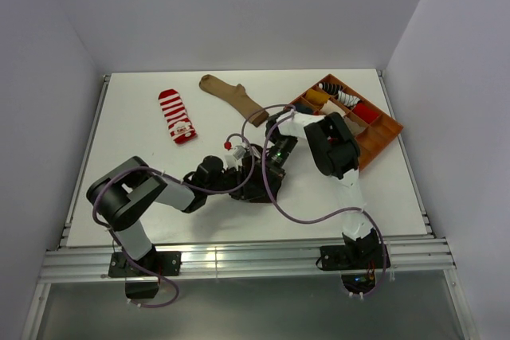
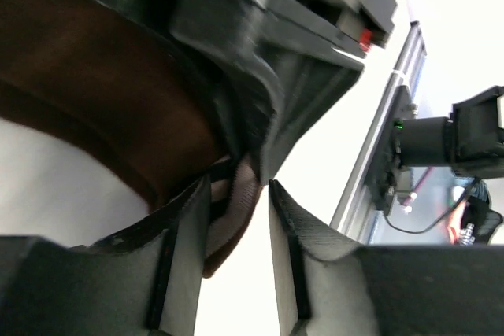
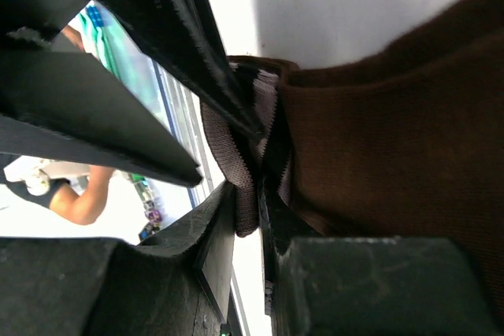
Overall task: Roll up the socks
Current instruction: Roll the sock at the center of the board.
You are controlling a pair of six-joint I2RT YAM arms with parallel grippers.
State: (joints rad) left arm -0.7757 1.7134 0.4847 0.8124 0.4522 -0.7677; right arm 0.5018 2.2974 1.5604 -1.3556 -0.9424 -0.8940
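I judge the job partway done: the orange tray (image 1: 381,142) at the far right holds several rolled bundles, while the tan sock (image 1: 235,97) and the red-and-white striped sock (image 1: 177,115) lie flat and unrolled at the back. The dark brown sock (image 3: 394,139) sits mid-table between both arms. My right gripper (image 3: 248,194) is pinched on its striped cuff, and my left gripper (image 2: 240,186) has its jaws apart, the cuff loose between them. The table (image 1: 382,189) is white, with plain grey walls (image 1: 239,13) on three sides.
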